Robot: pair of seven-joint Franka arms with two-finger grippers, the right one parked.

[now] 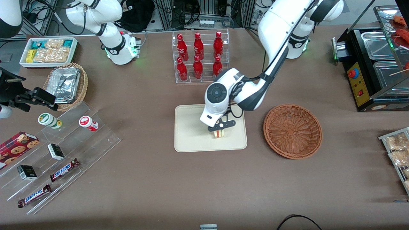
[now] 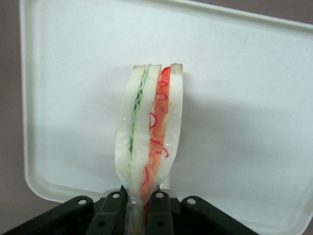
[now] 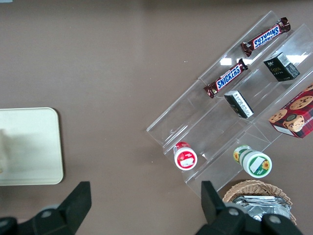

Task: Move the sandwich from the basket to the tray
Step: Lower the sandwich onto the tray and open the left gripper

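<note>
1. the sandwich (image 2: 149, 134) is seen as a narrow wedge of pale bread in clear wrap, with a green layer along one slice and a red layer along the next.
2. it is held on edge over the tray (image 1: 191, 140), at the part of the tray nearer the front camera and toward the basket (image 1: 292, 131); whether its lower edge touches the tray cannot be told.
3. the hand (image 1: 219, 128) is clenched on the sandwich, its dark fingers (image 2: 113, 215) pressed against the two bread faces.
4. the filling layers and the grip are shown closely only in the left wrist view; in the front view the sandwich (image 1: 219, 133) is a small striped block under the hand.
5. only the front view shows the reddish-brown wicker basket, lying on the table (image 1: 143, 191) beside the tray, toward the working arm's end.
</note>
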